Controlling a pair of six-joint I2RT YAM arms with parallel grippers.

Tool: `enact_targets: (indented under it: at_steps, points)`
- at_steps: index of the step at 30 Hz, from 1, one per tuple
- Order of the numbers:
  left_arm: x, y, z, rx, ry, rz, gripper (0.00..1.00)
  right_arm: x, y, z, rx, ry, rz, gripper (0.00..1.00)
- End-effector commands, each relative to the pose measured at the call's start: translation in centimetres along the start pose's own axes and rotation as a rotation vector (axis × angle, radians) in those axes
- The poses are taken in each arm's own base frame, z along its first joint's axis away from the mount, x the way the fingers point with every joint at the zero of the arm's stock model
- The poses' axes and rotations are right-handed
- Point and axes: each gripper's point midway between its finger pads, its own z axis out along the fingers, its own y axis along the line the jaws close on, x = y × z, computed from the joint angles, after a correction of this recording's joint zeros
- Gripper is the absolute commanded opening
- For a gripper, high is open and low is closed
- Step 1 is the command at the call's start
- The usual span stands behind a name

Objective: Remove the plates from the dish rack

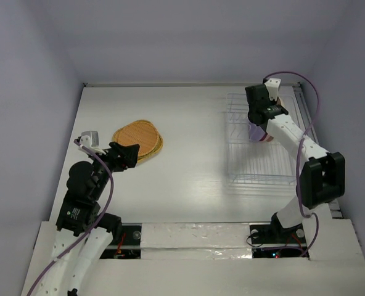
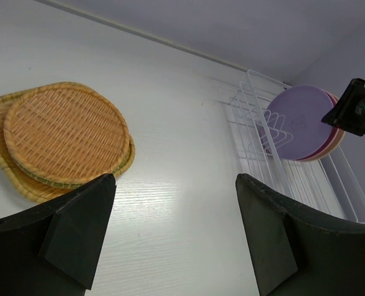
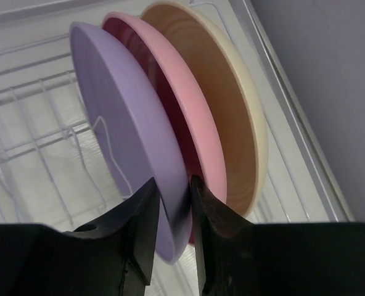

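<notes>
Three round plates stand upright in the white wire dish rack [image 3: 34, 142]: a lavender plate [image 3: 121, 117], a pink one [image 3: 195, 111] and a cream one [image 3: 247, 117]. My right gripper [image 3: 172, 180] is shut on the lavender plate's rim, one finger on each face. In the top view it sits at the rack's far right end [image 1: 259, 123]. Two orange woven plates [image 1: 138, 139] lie stacked on the table at the left. My left gripper [image 2: 175, 177] hovers open and holds nothing, at the near edge of that stack [image 2: 65, 135].
The rack [image 1: 256, 166] stretches toward the near edge with its other slots bare. A grey wall runs close behind and right of the rack. White table [image 1: 195, 154] lies between the woven stack and the rack.
</notes>
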Motion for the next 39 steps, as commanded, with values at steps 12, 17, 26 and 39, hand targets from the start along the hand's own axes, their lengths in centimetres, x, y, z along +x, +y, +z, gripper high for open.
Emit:
enact_targets:
  at_steps: [12,17,26,39]
  points:
    - [-1.0,-0.9,0.1,0.043,-0.04,0.017,0.76,-3.0,-2.1,-1.2,0.108,-0.028,-0.108,0.02]
    - [-1.0,-0.9,0.1,0.045,-0.041,0.018,0.76,-5.2,-2.7,-3.1,0.12,-0.076,-0.149,0.0]
    - [-1.0,-0.9,0.0,0.046,-0.042,0.018,0.76,-8.2,-3.9,-6.9,0.113,-0.142,-0.152,0.0]
    - [-1.0,-0.6,0.3,0.032,-0.041,0.017,0.75,-8.4,6.1,-17.2,-0.535,-0.257,-0.017,0.0]
